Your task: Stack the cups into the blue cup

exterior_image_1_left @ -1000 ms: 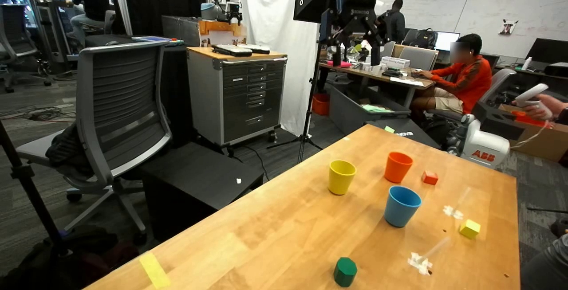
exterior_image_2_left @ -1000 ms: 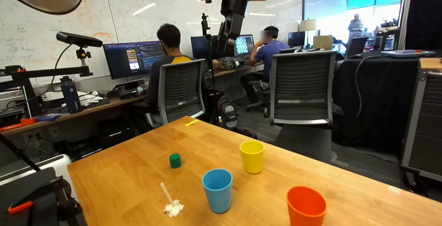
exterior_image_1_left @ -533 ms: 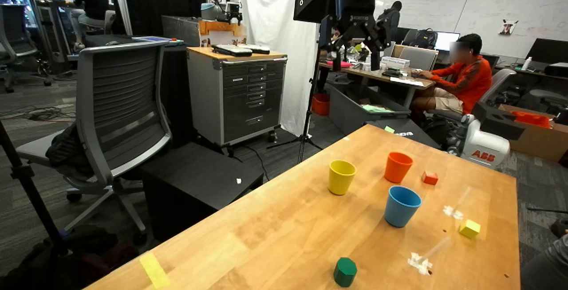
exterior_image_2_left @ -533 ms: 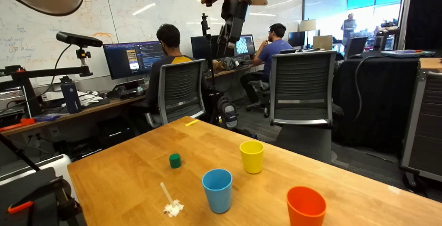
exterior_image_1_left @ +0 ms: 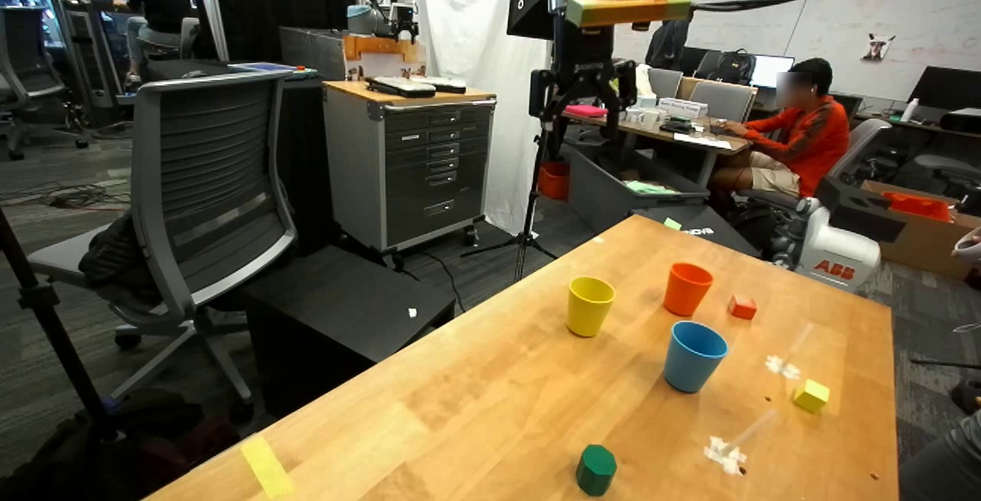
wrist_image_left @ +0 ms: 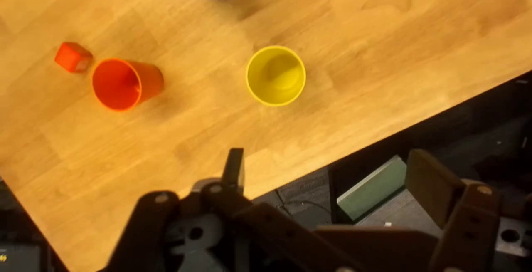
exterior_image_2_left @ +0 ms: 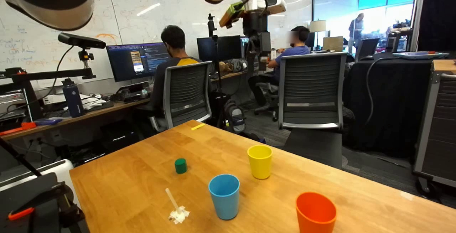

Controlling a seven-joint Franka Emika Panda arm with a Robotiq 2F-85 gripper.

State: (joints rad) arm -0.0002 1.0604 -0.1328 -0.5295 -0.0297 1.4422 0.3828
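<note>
Step in hand (my judgement): reach for the yellow cup (wrist_image_left: 275,76); nothing is nested yet. My claw (wrist_image_left: 328,168) hangs high above the surface (exterior_image_1_left: 498,417), fingers spread, nothing between them; in the wrist view they straddle the line of its long edge

Positions: yellow cup nearest that long edge; orange-red cup (exterior_image_1_left: 687,298) nearer the short edge that the wrist view shows, red block (exterior_image_1_left: 742,306) just beside it; blue cup (exterior_image_1_left: 693,363) farthest in from the long edge. All stand apart

Method: I should travel inward from the long edge until centred over the yellow cup's mouth, then descend plumb. Grip high near the rim, so the lower part stays free to enter the blue cup. Close gently; the wall may flex

Orientation: all three cups upright, mouths up, long axes vertical, tapering toward the base; no handles seen, so I expect turn about the axis not to matter
</note>
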